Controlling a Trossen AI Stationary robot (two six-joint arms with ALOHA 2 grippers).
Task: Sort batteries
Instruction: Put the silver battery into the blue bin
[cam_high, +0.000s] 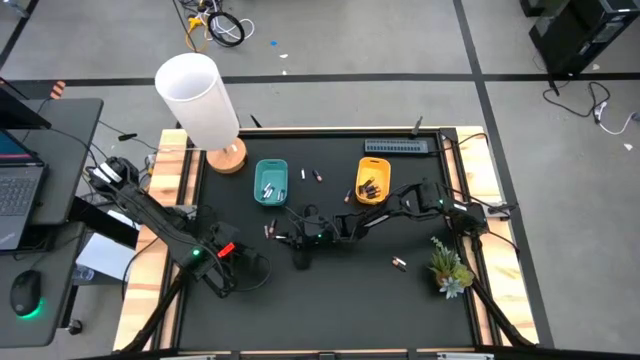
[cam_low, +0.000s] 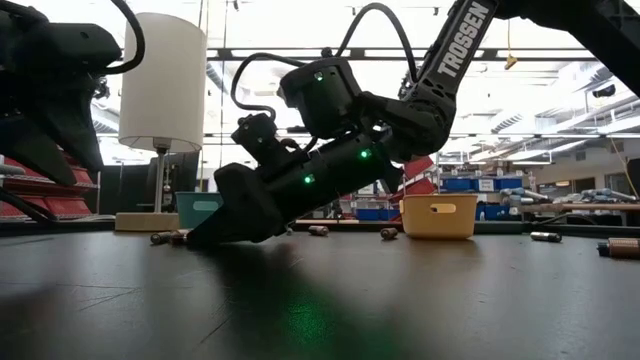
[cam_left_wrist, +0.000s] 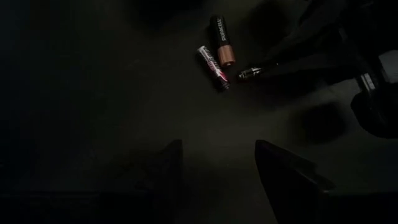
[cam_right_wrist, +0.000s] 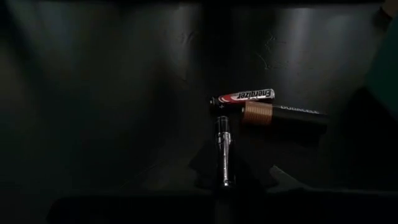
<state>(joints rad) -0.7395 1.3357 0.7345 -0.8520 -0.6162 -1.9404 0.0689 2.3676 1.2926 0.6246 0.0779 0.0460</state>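
two trays: teal tray (cam_high: 270, 183) and yellow tray (cam_high: 372, 178) | three batteries (cam_right_wrist: 267, 109) mid-table: slim silver one (cam_right_wrist: 224, 149) clenched in right gripper (cam_right_wrist: 225, 177), red-black slim one, fat copper-black one | left gripper (cam_left_wrist: 217, 171) released, hovering near

Looks like a robotics lab or workshop, not anyone's home. Grey concrete floor (cam_high: 400, 40) with dark lines across it, loose cables (cam_high: 222, 25) lying at the top of the high view. Far left there's a desk with a laptop (cam_high: 15, 185) and a mouse (cam_high: 25, 293). In the low view, the background has long ceiling strip lights (cam_low: 560, 150), shelving and blue storage bins (cam_low: 470, 185) on the right, very warehouse-y.
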